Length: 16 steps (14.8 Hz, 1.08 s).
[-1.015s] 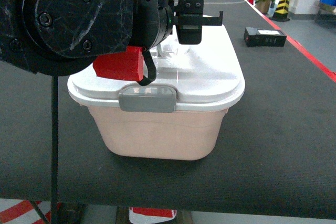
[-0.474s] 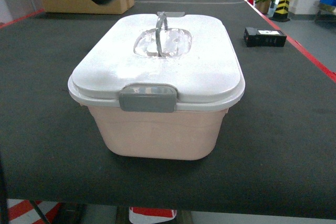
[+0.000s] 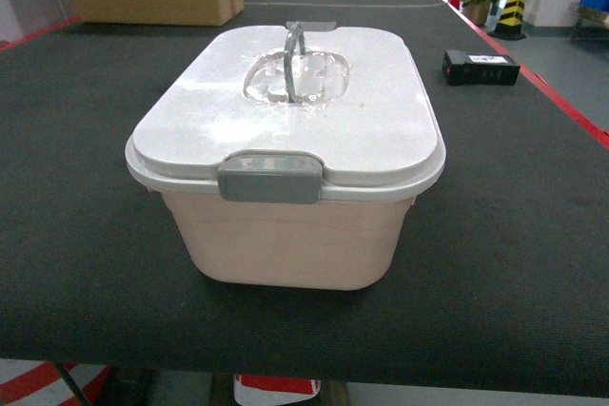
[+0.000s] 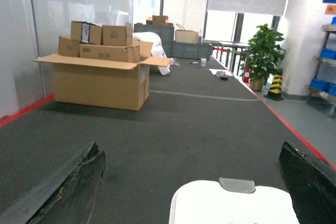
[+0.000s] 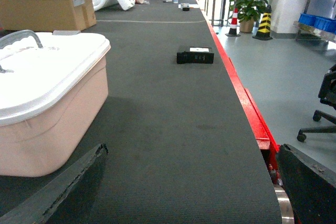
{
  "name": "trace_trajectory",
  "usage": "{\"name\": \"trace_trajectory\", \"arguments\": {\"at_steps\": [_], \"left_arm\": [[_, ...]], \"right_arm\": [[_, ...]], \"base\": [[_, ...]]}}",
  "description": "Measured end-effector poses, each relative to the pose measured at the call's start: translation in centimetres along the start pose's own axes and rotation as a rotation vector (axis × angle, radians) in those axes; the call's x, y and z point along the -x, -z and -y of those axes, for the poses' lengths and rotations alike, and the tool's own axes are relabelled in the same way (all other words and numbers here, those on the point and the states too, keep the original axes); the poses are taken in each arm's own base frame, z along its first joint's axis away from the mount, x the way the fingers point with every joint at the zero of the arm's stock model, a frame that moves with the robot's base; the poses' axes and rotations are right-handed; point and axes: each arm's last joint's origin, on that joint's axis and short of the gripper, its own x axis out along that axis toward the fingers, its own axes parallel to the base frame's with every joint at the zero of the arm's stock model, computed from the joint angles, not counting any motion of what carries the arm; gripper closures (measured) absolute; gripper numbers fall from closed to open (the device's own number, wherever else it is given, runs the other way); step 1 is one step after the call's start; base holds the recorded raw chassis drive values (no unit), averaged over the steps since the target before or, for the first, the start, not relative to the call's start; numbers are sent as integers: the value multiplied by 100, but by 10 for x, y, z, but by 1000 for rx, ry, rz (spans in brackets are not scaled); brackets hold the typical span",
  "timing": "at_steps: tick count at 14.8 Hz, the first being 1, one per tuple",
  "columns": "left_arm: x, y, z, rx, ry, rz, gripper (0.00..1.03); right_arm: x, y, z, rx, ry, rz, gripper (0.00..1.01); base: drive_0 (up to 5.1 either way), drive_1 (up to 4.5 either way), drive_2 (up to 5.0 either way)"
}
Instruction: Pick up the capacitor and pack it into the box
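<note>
Box (image 3: 285, 225) is seen lidded and latched on the bench (image 3: 514, 235), so packing looks finished. Capacitor not visible, presumably inside. Both pincers are spread, nothing gripped.

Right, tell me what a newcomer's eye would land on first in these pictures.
First, the pale pink box in the middle of the dark table, its white lid shut, grey latch at the front and grey handle upright. Next, the small black device to the far right and the open cardboard carton far left.
</note>
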Motion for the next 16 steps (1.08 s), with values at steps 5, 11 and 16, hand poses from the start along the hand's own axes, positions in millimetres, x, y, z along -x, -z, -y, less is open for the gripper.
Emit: {"name": "trace_trajectory", "arguments": {"at_steps": [5,11,16], "left_arm": [[38,26,-36,-84,-6,-211,38],[118,68,-88,-84,-8,-229,101],[158,83,-105,-84,-7,-231,101]], "right_arm": [[0,0,0,0,0,-1,3],[0,0,0,0,0,-1,3],[0,0,0,0,0,-1,3]], "base": [[0,0,0],[0,0,0],[0,0,0]]}}
